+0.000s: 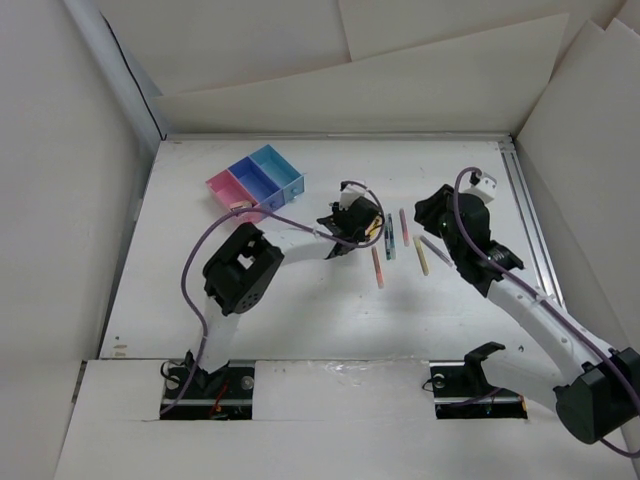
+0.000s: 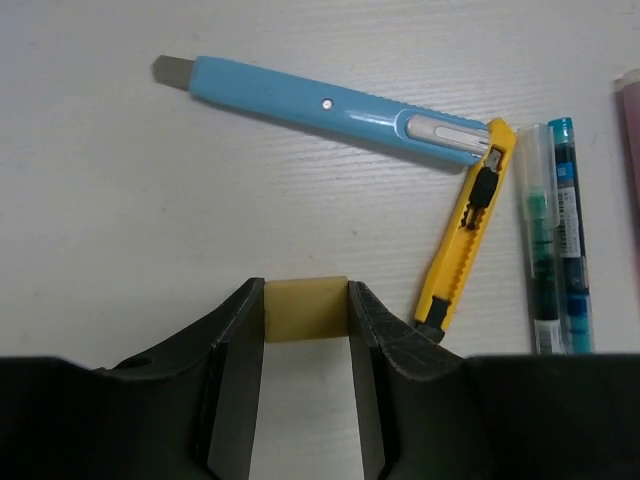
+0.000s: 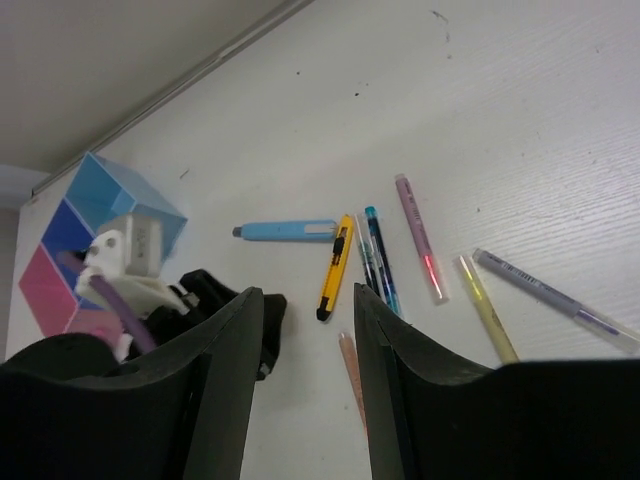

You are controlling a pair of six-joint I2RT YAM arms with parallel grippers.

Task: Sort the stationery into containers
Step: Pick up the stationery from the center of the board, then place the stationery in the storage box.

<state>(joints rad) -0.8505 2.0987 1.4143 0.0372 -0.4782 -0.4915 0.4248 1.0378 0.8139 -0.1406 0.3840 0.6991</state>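
A cream-yellow eraser point(image 2: 305, 315) hangs just above the white table with my left gripper point(image 2: 306, 290) shut on it, both pads touching its sides. Just beyond it lie a light blue cutter point(image 2: 320, 105), a yellow cutter point(image 2: 465, 230) and teal and blue pens point(image 2: 555, 240). My left gripper point(image 1: 350, 222) sits low, right of the joined containers point(image 1: 255, 180), which are pink, dark blue and light blue. My right gripper point(image 3: 308, 300) hangs open and empty above the table, well to the right of a salmon pen point(image 3: 350, 365). A pink pen point(image 1: 403, 227) and a yellow pen point(image 1: 422, 258) lie between the arms.
A grey-lilac pen point(image 3: 555, 300) lies at the right of the spread, near the right arm point(image 1: 470, 240). White board walls surround the table, and a metal rail point(image 1: 530, 215) runs along its right edge. A purple cable loops over the left arm point(image 1: 240, 265).
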